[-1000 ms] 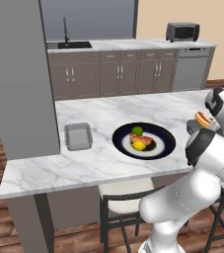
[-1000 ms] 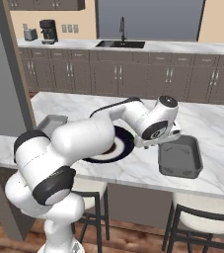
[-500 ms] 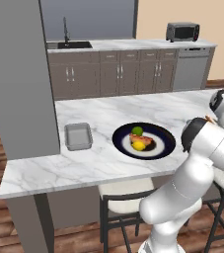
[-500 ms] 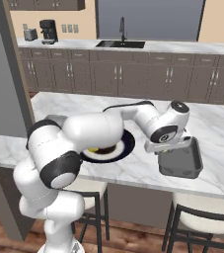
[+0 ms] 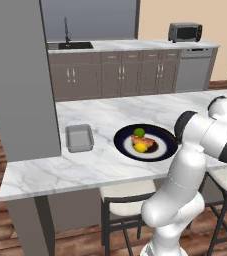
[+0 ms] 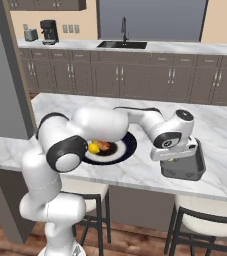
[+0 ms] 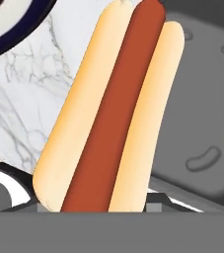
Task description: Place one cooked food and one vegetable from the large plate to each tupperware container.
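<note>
A hot dog [image 7: 113, 108], red sausage in a pale bun, stands lengthwise in front of the hand camera, and my gripper [image 6: 173, 159] is shut on it. It hangs over the near left edge of the right tupperware container [image 6: 187, 169], whose grey floor [image 7: 202, 99] shows behind the bun. The large plate [image 6: 128, 146] lies just left of my hand, its navy rim [image 7: 15, 29] in the corner of the hand view. On the plate [image 5: 121, 145] lie a green vegetable [image 5: 139, 132], a yellow one [image 5: 141, 147] and a reddish cooked piece [image 5: 137, 139]. The other tupperware container [image 5: 79, 137] sits left of the plate.
The island counter [image 5: 85, 165] has stools [image 5: 120, 197] tucked under its near edge. A grey pillar [image 5: 15, 75] stands at its left end. On the back counter are a sink [image 5: 75, 45], a toaster oven [image 5: 185, 31] and a coffee machine [image 6: 49, 31].
My hand has carried the hot dog to the right and lower, from beside the plate to over the right container.
</note>
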Controlling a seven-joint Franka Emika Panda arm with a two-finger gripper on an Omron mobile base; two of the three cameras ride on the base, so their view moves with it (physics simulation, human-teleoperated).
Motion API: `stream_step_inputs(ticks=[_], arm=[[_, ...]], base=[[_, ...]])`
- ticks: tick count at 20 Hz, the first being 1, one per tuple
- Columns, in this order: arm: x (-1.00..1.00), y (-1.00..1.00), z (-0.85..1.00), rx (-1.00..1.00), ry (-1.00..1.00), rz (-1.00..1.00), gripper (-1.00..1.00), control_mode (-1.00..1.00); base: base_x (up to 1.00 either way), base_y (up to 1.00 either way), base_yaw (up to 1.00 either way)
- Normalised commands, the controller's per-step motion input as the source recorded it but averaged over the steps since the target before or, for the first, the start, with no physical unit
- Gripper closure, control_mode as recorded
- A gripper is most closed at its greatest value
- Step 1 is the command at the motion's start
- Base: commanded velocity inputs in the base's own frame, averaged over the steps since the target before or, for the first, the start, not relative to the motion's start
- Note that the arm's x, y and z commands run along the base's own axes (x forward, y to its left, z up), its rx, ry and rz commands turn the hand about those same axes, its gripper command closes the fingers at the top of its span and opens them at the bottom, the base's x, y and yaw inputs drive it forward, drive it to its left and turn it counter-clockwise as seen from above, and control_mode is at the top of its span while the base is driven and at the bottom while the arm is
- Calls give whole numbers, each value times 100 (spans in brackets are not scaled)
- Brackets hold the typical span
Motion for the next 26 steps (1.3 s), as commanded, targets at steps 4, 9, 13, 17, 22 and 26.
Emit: stream_step_inputs(ticks=[4, 9, 13, 17, 22, 26], arm=[[18, -28, -20, 0, 5, 4, 100, -100], [17, -21, -17, 0, 1, 4, 100, -100], [20, -15, -9, 1, 0, 4, 100, -100], [15, 0, -5, 1, 0, 4, 100, -100], [22, 0, -20, 0, 0, 0, 100, -100], [18, 2, -42, 0, 0, 0, 100, -100]], base=[[0, 0, 0], [0, 0, 0], [0, 0, 0], [0, 0, 0], [0, 0, 0], [0, 0, 0]])
